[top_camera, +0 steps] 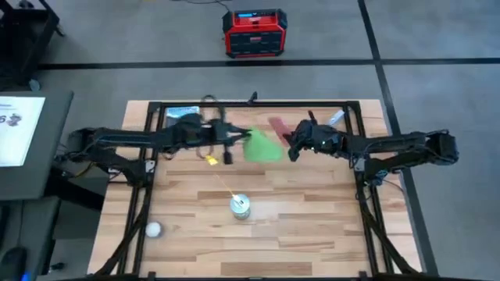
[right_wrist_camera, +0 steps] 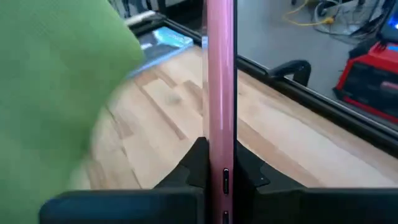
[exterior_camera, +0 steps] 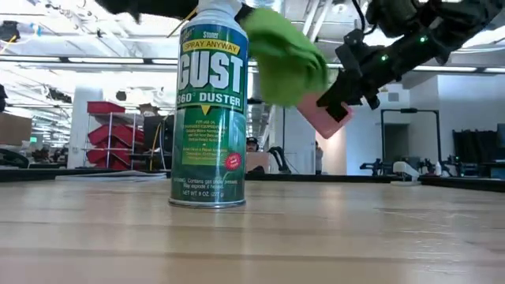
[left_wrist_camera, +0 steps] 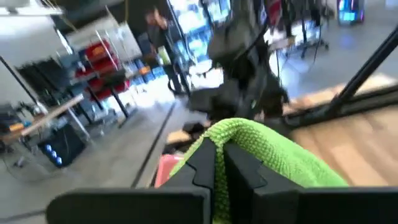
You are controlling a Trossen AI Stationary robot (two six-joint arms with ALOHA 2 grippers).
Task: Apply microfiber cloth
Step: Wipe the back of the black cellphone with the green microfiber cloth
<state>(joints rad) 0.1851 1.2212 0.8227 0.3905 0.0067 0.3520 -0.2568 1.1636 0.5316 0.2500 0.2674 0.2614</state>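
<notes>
Left gripper [top_camera: 234, 139]: raised above the counter [top_camera: 312, 226], jaws pinching the microfiber cloth [top_camera: 262, 147].
Microfiber cloth: held in the air between the two arms, hanging beside the phone [exterior_camera: 323, 117].
Phone: pink-backed, held edge-up, off the counter.
Right gripper [top_camera: 293, 146]: jaws clamped on the phone's lower edge (seen plainly in the right wrist view).
Step in hand: cloth brought to the phone, wiping apparently about to start.
Next move: likely pressing the cloth flat on the phone's face and stroking across, while the right gripper holds steady.
Duster can [exterior_camera: 210, 106]: upright, nearer the front edge, untouched.
</notes>
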